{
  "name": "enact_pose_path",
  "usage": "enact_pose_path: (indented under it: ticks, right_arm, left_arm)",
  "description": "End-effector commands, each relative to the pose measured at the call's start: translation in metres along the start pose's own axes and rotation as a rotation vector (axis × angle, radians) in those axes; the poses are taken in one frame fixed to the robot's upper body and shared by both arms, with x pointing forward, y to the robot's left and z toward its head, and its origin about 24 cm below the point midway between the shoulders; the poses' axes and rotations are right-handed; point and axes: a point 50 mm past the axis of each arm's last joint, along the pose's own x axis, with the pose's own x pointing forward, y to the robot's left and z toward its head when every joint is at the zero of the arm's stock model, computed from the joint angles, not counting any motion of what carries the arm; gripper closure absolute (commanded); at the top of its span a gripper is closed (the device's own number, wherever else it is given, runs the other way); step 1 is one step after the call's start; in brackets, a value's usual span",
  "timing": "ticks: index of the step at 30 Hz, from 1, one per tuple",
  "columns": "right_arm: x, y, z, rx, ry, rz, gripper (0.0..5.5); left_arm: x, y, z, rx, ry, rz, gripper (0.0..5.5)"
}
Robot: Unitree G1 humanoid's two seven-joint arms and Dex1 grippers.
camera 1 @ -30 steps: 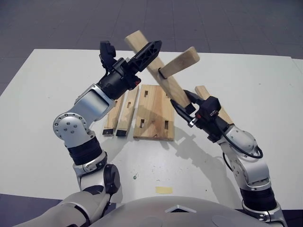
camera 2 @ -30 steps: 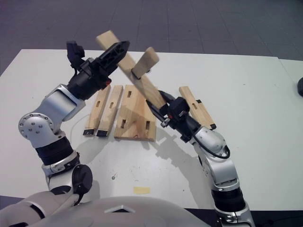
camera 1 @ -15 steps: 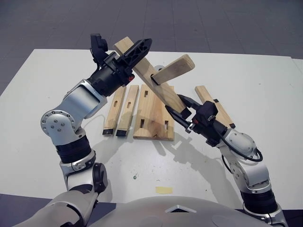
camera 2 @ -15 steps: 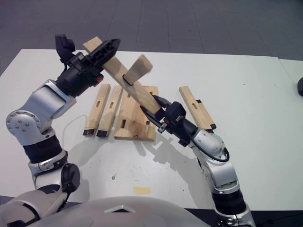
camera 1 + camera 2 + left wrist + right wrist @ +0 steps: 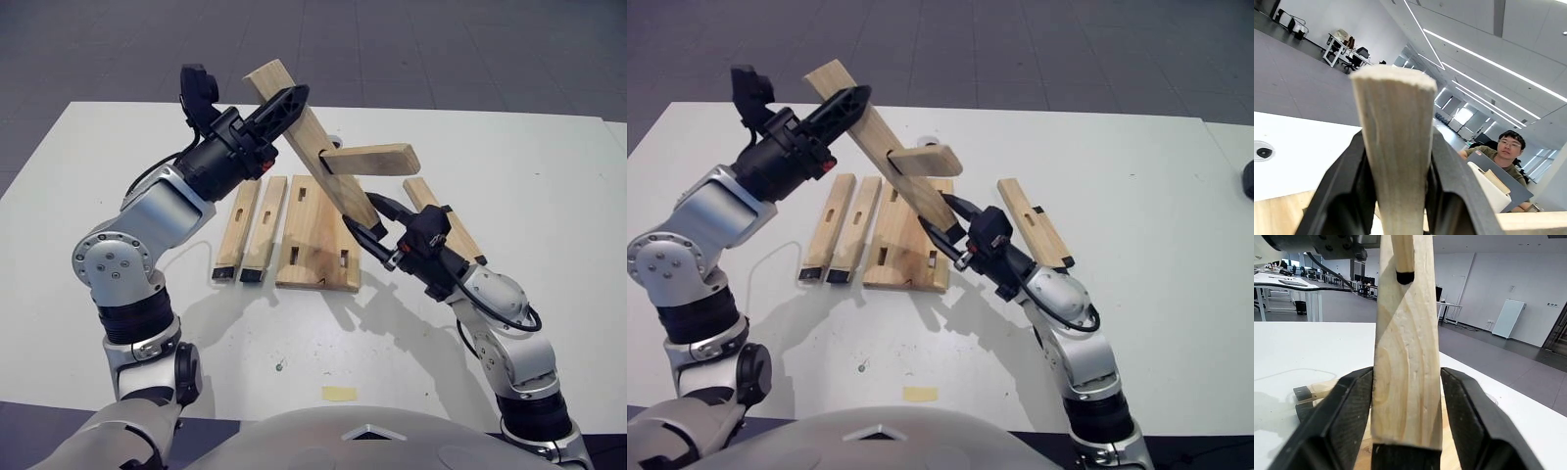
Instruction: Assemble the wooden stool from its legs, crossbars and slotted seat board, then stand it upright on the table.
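— Where does the leg point(image 5: 308, 134) sit?
— In the air above the table point(image 5: 549, 196), tilted, its upper end toward the robot's left and away from it. A crossbar point(image 5: 374, 159) is plugged into its slot about halfway along and sticks out level toward the robot's right.
— What has hold of it?
— The left arm; the right is letting go. The left gripper point(image 5: 291, 98) is clamped on the upper part, one finger point(image 5: 1347, 191) on each flat side. The right gripper point(image 5: 364, 214) is opening around the lower end, its pads point(image 5: 1349, 421) on either side just above the black foot.
— And under it?
— The slotted seat board point(image 5: 318, 245) lies flat on the table, right below the lower end. Two more legs point(image 5: 235, 230) point(image 5: 263, 227) lie side by side, just beside the board on the robot's left. Another wooden piece point(image 5: 419, 192) lies on the board's right, partly behind the right gripper.
— Anything else?
— A scrap of yellow tape point(image 5: 339, 394) near the table's front edge.
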Motion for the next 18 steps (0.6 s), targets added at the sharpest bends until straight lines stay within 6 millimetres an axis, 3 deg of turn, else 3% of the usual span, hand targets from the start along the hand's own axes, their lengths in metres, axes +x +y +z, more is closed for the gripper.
enact_pose_path:
  ticks: [1,5,8,14,18]
  right_arm:
    - [-0.008,-0.011,-0.02,-0.026,0.161,-0.076,2.28]
    - [-0.033,-0.025,-0.051,-0.078,0.453,-0.169,1.74]
    - [-0.04,-0.021,-0.062,-0.096,0.556,-0.129,1.27]
    - [-0.021,0.004,-0.068,-0.002,0.543,-0.03,0.12]
    - [-0.008,0.009,-0.064,0.003,0.498,0.003,0.1]
  left_arm:
    - [-0.011,-0.004,0.004,0.136,-0.005,0.049,4.46]
    - [-0.038,0.004,0.013,0.215,0.004,0.151,4.46]
    - [-0.059,0.011,0.019,0.237,0.022,0.199,4.46]
    - [-0.069,0.035,0.005,0.23,0.098,0.31,4.46]
    - [-0.068,0.039,0.002,0.264,0.117,0.328,4.46]
